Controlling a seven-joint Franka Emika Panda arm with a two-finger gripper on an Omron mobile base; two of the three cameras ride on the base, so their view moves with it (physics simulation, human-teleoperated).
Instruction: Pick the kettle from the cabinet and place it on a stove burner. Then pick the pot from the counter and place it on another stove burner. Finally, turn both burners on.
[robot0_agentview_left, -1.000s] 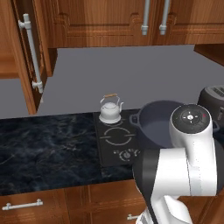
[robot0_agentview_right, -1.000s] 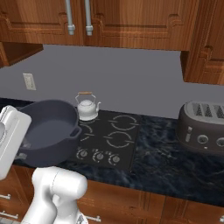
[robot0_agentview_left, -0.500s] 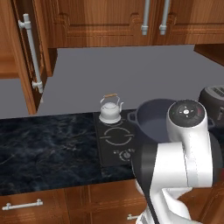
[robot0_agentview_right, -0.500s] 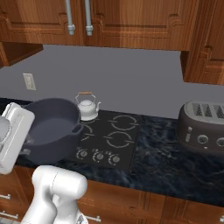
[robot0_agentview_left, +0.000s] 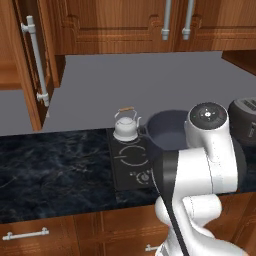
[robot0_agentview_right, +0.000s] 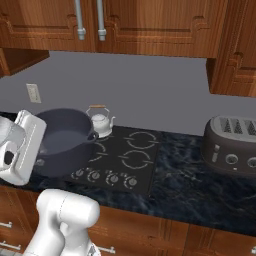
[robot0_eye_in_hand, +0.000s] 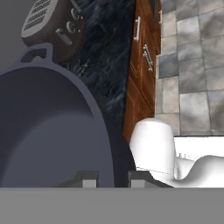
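The kettle (robot0_agentview_left: 125, 127) (robot0_agentview_right: 100, 121) stands upright on the back burner of the black cooktop (robot0_agentview_right: 145, 176) nearest the open cabinet door (robot0_agentview_left: 33, 75). The wide dark grey pot (robot0_agentview_left: 167, 131) (robot0_agentview_right: 62, 142) (robot0_eye_in_hand: 48, 131) hangs just above the cooktop's edge, close beside the kettle. My gripper (robot0_eye_in_hand: 113, 178) is shut on the pot's near rim, one fingertip inside the wall and one outside. In the left base view my own arm hides the pot's near side and the gripper.
A dark toaster (robot0_agentview_right: 234, 145) (robot0_agentview_left: 244, 125) (robot0_eye_in_hand: 54, 26) sits on the black marble counter (robot0_agentview_left: 55, 170) past the cooktop. Two ring burners (robot0_agentview_right: 136, 161) lie bare, with a row of knobs (robot0_agentview_right: 107, 177) along the front. Closed upper cabinets (robot0_agentview_right: 150, 25) hang overhead.
The pot has travelled a little toward the kettle and the cooktop, still held in my gripper. The kettle has stayed put.
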